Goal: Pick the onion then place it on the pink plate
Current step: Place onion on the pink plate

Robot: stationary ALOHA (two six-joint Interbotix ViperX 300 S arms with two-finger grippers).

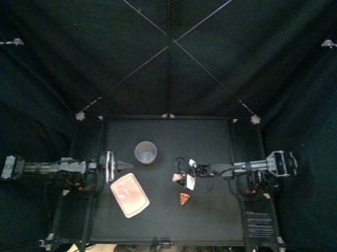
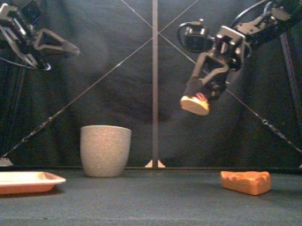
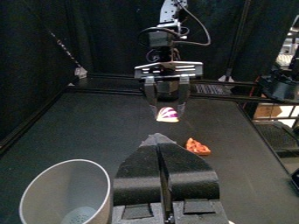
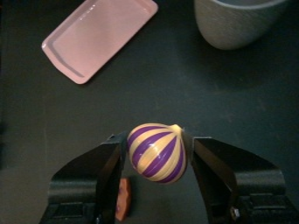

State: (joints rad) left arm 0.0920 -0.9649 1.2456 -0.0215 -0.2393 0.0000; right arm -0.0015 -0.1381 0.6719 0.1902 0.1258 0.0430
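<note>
Onion: a toy onion [image 4: 158, 150], bulb-shaped with a small pointed tip, glossy, striped purple and cream. It is held in the air above the black table [image 1: 218, 221], clear of its surface.
Right gripper: the right gripper [image 2: 200, 94] has its two jaws clamped on the onion's sides and slants down from the upper right in the front view.
Pink tray: the pink tray [image 1: 129, 195] is flat and rectangular, with rounded corners, a low raised rim and a smooth face. It lies toward the table's front left, apart from the onion.
Grey cup: the grey cup [image 2: 105, 150] is tall and speckled, its walls curving in at the base. It stands upright behind the tray.
Orange toy: the orange toy [image 2: 246, 182] is a small blocky wedge, lying on the table to the right of the tray.
Left gripper: the left gripper [image 3: 163, 166] has its jaws pressed together on nothing and is raised at the table's left side.
</note>
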